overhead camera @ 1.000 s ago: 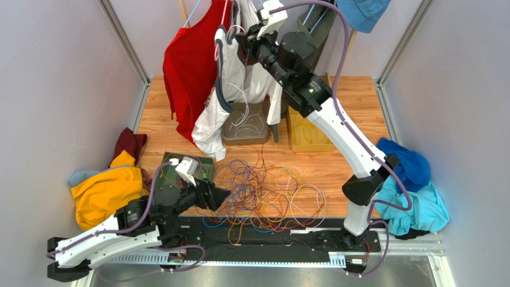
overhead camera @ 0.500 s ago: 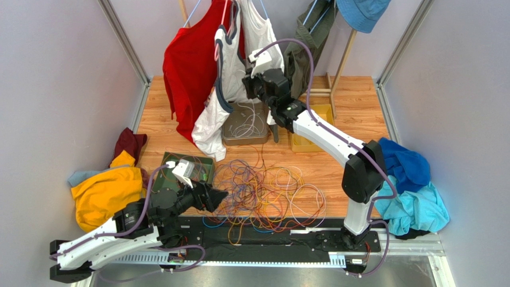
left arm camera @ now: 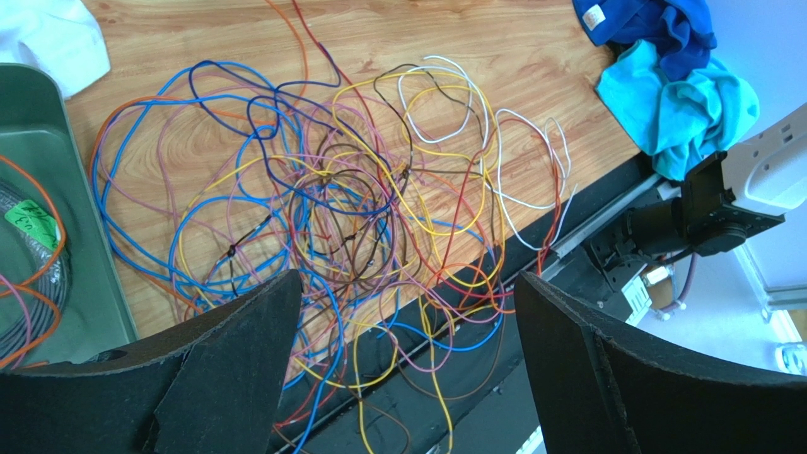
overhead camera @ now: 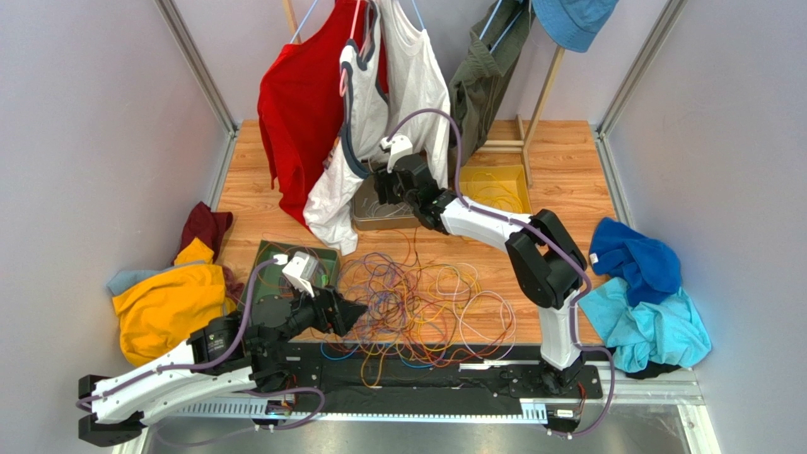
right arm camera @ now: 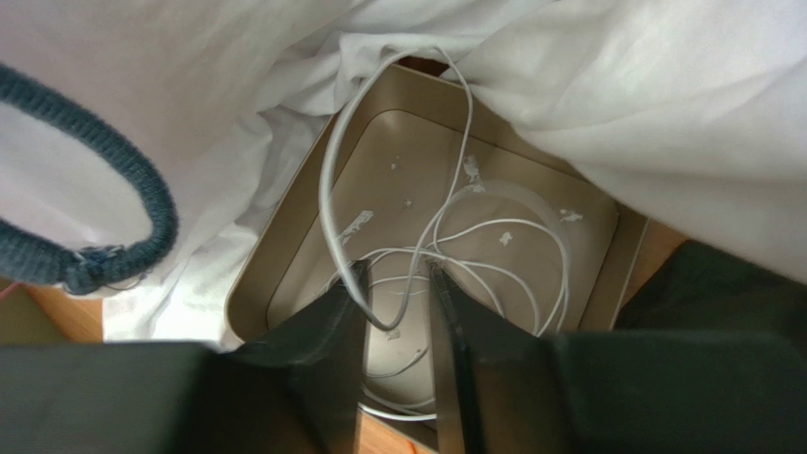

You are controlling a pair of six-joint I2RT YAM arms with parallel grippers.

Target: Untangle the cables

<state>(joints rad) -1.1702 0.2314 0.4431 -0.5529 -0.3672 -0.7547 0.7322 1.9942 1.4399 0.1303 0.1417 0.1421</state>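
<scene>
The cables (overhead camera: pixel 417 298) lie as a loose many-coloured snarl on the wooden table, spilling over the black front rail. My left gripper (overhead camera: pixel 352 315) hovers at the snarl's near-left edge; in the left wrist view the left gripper (left arm camera: pixel 407 279) stands wide open above the cables (left arm camera: pixel 350 199), holding nothing. My right gripper (overhead camera: pixel 381 186) is down over a grey tray (overhead camera: pixel 365 219) at the back. In the right wrist view the right gripper (right arm camera: pixel 398 268) has its jaws apart, with a slack loop of white cable (right arm camera: pixel 331 180) hanging between them into the tray (right arm camera: pixel 256 284).
Red and white tops (overhead camera: pixel 313 104) hang over the grey tray. A yellow tray (overhead camera: pixel 519 175) with yellow wire sits to its right. A green tray (overhead camera: pixel 268 257) holds coiled wires by the left arm. Clothes are heaped at left (overhead camera: pixel 166 303) and right (overhead camera: pixel 654 303).
The right arm has come down from up among the hanging clothes to the grey tray, and its jaws have parted around the white cable. The left arm has barely moved.
</scene>
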